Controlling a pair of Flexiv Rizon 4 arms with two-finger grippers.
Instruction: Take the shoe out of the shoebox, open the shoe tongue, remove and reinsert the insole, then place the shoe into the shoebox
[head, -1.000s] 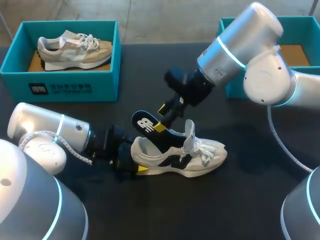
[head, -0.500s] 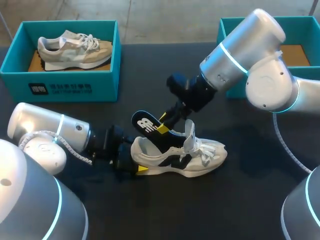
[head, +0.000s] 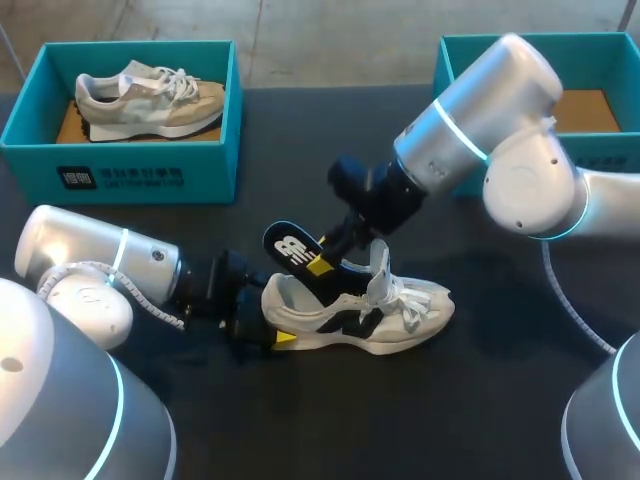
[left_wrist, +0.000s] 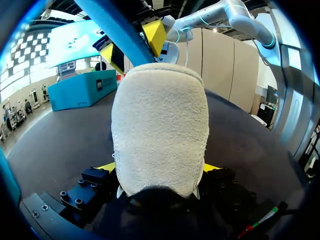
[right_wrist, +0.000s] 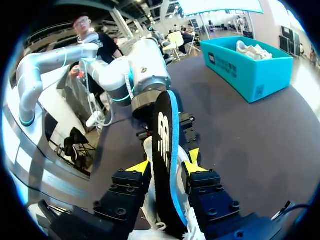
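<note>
Left claw (left_wrist: 159, 169): narrow, clamped on the heel of the shoe (head: 360, 310), one yellow tip on each side.
Shoe: on its sole on the table (head: 480, 400), toe pointing away from the left claw, tongue standing up.
Right claw (right_wrist: 167, 162): closed on the insole (head: 290, 246), above the shoe's opening.
Insole: tilted, its heel end raised over the left claw, its other end down by the tongue.
Teal box (head: 140, 170): well beyond the left claw, with a second shoe (head: 150, 97) inside.
Other teal box (head: 610, 45): behind the right arm, well apart from its claw.
</note>
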